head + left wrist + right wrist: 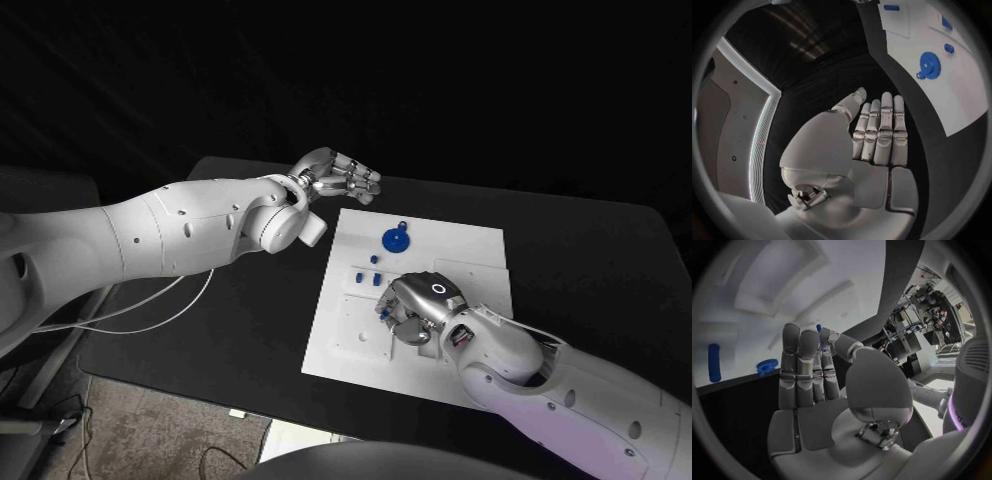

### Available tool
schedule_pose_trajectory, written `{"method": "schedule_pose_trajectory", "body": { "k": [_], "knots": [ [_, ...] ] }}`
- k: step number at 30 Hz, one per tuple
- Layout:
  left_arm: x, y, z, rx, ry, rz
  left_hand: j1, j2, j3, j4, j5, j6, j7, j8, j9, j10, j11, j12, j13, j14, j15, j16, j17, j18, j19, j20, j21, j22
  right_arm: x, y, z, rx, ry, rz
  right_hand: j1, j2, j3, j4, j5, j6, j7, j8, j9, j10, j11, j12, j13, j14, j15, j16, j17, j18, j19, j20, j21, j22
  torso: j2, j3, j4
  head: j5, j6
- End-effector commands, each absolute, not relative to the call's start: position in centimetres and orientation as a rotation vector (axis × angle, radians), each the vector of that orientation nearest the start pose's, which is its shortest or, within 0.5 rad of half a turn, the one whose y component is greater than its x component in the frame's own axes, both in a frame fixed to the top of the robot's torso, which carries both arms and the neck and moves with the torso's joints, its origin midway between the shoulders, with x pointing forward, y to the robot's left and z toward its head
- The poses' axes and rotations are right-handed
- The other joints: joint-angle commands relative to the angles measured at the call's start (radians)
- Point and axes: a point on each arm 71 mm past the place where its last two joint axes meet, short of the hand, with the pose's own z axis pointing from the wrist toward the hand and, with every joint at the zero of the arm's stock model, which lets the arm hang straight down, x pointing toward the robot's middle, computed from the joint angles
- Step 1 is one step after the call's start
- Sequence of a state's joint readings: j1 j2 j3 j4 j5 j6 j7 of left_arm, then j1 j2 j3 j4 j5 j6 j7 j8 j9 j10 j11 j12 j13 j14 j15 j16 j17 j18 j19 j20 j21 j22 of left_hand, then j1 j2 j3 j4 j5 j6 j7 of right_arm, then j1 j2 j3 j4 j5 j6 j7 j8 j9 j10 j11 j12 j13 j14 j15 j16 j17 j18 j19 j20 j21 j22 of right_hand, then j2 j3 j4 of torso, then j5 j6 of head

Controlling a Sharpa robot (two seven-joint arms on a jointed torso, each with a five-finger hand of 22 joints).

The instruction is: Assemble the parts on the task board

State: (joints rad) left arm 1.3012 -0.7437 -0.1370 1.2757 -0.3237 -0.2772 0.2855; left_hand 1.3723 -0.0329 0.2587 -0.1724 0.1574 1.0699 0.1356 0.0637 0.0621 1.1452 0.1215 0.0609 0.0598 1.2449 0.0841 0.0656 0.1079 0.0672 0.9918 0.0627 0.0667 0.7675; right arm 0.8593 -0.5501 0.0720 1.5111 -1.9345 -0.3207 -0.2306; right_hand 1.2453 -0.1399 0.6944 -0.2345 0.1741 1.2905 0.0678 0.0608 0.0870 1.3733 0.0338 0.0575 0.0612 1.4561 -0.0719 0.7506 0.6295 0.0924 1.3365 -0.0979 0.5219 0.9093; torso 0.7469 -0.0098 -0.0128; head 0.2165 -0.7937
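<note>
White plate of the task board (462, 250) sits in the middle of the black table (606, 250), and from my head camera I see the blue parts on its far half: a large blue gear (395, 239) near the far edge, and a few small blue pieces (369, 276) closer in, left of my right hand. My left hand (339, 177) hangs off the board, past its far left corner, over the bare table; my left wrist camera shows its fingers (882, 131) straight and pressed side by side, thumb alongside, nothing in the palm, so I call it released. That same camera catches the gear (929, 63) lying flat on the board, well apart from the fingertips. My right hand (418, 305) is over the middle of the board, knuckles up. On my right wrist camera its fingers (798, 365) are bent to the thumb, pinching a small blue piece, with a blue peg (714, 369) and a small toothed blue piece (766, 366) on the board beyond them. I cannot tell whether the fingertips touch the board.
</note>
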Motion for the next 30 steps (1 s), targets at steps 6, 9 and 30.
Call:
{"method": "schedule_pose_trajectory", "body": {
  "k": [6, 9, 30],
  "knots": [
    [53.7, 22.7, -17.5, -0.759, 1.572, -1.274, -0.01, -0.003, -0.004, 0.0, 0.001, -0.006, 0.004, 0.0, 0.001, -0.008, -0.001, -0.002, -0.001, -0.004, 0.001, -0.002, -0.001, -0.001, 0.001, 0.003, 0.004, -0.001, 40.8, -5.6, -28.3, -0.456, 1.645, 0.702, -0.006, 0.007, 0.004, 0.0, -0.004, 0.008, 0.002, 0.003, 0.002, 0.031, -0.02, 0.003, 0.001, -0.003, -0.003, 0.005, -0.001, 0.017, 0.005, 0.0, -0.004, 0.001, 0.0, 0.0008, -0.0006, 0.006, -0.006],
    [53.7, 22.6, -17.5, -0.759, 1.572, -1.274, -0.01, -0.003, -0.004, 0.0, 0.001, -0.006, 0.004, 0.0, 0.001, -0.008, -0.001, -0.002, -0.001, -0.004, 0.001, -0.002, -0.001, -0.001, 0.001, 0.003, 0.004, -0.001, 40.8, -5.6, -28.4, -0.459, 1.649, 0.699, -0.006, 0.007, 0.004, 0.0, -0.005, 0.008, 0.002, 0.003, 0.002, 0.031, -0.02, 0.003, 0.001, -0.003, -0.003, 0.006, -0.001, 0.017, 0.007, 0.0, -0.007, 0.005, 0.0, 0.0015, -0.0001, 0.008, -0.008],
    [53.7, 22.6, -17.5, -0.757, 1.571, -1.276, -0.008, -0.002, -0.006, 0.0, 0.001, -0.006, 0.005, -0.001, 0.001, -0.008, -0.001, -0.002, -0.001, -0.004, 0.001, -0.002, 0.0, -0.001, 0.003, 0.003, 0.005, -0.01, 40.7, -5.7, -29.4, -0.473, 1.677, 0.678, -0.007, 0.007, 0.004, -0.001, -0.005, 0.008, 0.002, 0.003, 0.002, 0.031, -0.02, 0.003, 0.001, -0.003, -0.003, 0.006, -0.002, 0.017, 0.007, 0.0, -0.01, 0.009, 0.001, 0.0007, -0.0001, 0.01, -0.016]
  ]
}}
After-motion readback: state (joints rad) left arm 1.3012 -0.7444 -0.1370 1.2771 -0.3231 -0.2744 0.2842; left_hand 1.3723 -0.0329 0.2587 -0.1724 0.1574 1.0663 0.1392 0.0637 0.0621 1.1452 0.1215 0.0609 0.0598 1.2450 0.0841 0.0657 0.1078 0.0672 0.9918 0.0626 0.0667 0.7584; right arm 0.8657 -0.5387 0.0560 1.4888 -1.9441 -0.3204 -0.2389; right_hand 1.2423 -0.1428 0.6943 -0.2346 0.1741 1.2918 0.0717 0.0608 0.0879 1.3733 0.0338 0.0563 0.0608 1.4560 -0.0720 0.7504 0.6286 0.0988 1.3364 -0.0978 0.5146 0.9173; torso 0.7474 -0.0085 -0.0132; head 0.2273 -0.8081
